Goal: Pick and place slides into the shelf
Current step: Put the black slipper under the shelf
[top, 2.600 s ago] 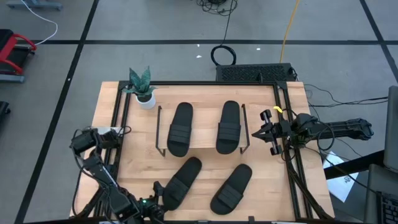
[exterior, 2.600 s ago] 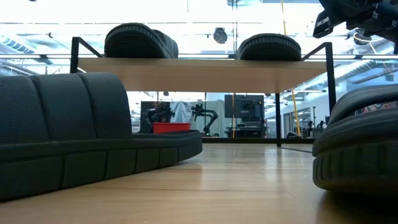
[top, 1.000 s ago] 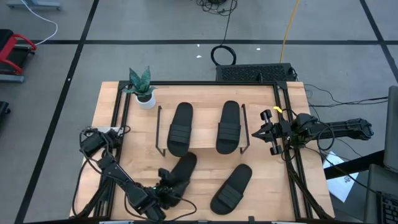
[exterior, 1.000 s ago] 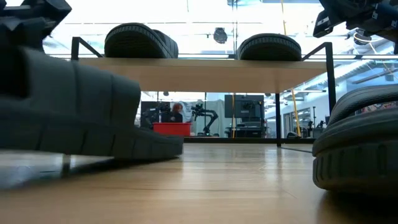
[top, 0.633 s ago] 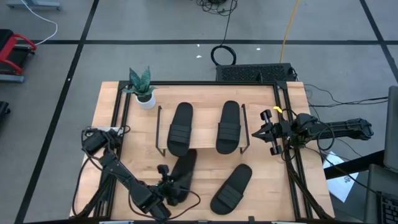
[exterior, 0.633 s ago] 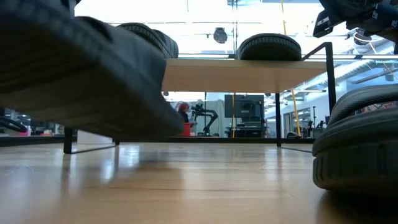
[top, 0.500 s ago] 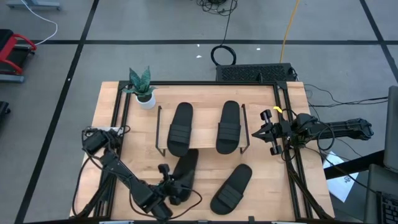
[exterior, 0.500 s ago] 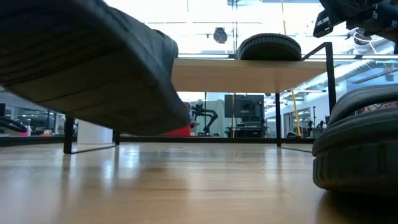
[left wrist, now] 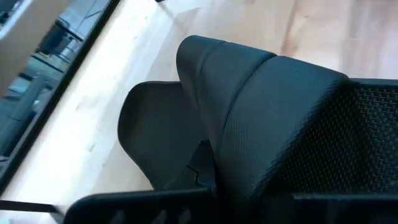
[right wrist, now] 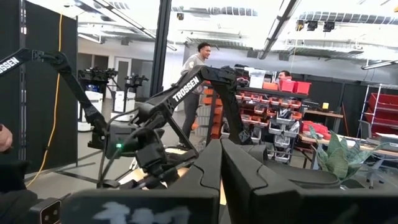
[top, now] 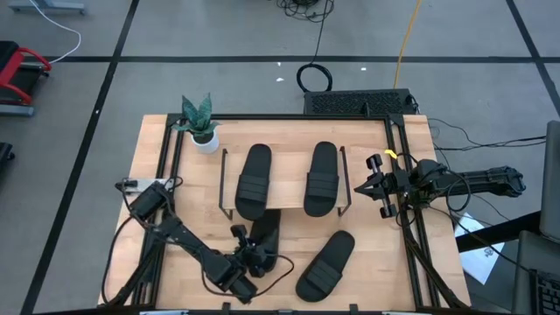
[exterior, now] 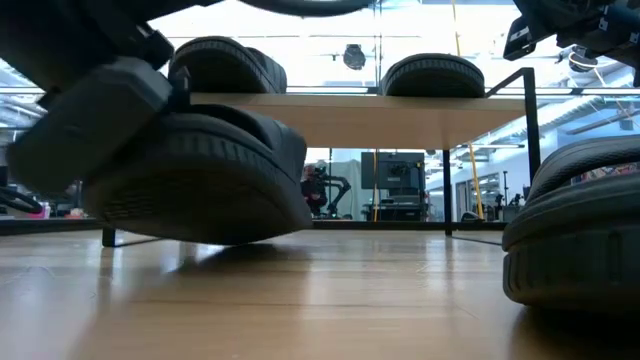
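Note:
Two black slides (top: 254, 182) (top: 322, 179) lie side by side on the shelf's (top: 289, 175) wood top. A third slide (top: 325, 264) lies on the table near the front, right of centre. My left gripper (top: 248, 261) is shut on the fourth slide (top: 265, 229), which hangs just in front of the shelf, its far end at the shelf's near edge. In the low view this slide (exterior: 210, 190) is off the table and tilted, below my left gripper (exterior: 95, 130). My right gripper (top: 378, 188) waits shut, raised at the table's right edge. My left gripper holds the slide at its near half, coming from the table's near-left side and slanting down. The strap (left wrist: 261, 112) fills the wrist view right beside a finger (left wrist: 137, 205), and the gripper hides the exact place of contact. The slide is lifted clear and tilted.
A potted plant (top: 199, 122) stands at the table's far left corner. Black frame rails (top: 166, 175) run along the left and right sides of the table. The space under the shelf (exterior: 400, 120) shows between its thin legs. People stand in the room beyond (right wrist: 196, 62).
My left gripper has carried the slide toward the table's right and the shelf, rolling as it went. The slide, whose far end rested on the table a second ago, now hangs clear and points more toward the far edge.

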{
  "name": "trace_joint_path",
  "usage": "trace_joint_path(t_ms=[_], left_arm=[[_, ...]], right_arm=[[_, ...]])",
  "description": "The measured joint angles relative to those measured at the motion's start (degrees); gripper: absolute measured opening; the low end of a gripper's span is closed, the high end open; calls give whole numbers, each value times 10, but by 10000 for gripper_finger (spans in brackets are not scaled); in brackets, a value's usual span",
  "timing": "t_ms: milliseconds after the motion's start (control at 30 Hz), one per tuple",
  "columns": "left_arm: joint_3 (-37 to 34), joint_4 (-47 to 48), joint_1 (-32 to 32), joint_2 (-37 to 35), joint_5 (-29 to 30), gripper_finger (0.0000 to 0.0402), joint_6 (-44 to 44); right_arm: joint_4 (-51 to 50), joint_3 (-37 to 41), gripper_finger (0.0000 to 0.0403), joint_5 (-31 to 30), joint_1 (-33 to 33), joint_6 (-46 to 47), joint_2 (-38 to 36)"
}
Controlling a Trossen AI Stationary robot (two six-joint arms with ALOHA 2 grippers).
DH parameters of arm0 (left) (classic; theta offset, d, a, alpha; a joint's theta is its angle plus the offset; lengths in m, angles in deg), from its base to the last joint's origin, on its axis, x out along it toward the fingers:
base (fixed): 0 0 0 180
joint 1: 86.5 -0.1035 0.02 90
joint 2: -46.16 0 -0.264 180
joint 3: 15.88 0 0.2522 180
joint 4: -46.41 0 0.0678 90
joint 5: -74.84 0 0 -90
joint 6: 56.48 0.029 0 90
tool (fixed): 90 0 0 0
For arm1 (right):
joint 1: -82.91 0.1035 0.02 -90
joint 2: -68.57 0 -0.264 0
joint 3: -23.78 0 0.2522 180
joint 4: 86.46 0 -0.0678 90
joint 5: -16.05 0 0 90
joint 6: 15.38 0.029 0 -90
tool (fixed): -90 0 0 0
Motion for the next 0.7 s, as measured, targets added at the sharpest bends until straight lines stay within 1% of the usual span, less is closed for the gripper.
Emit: trace_joint_path(t_ms=[167,333,467,700], left_arm=[[0,37,-21,0,9,0,-3],[0,104,-41,0,10,0,-51],[0,115,-48,0,9,0,-53],[0,117,-53,-1,-50,2,-28]], right_arm=[[0,0,0,0,0,0,0],[0,0,0,0,0,0,0],[0,0,0,0,0,0,0],[0,0,0,0,0,0,0]])
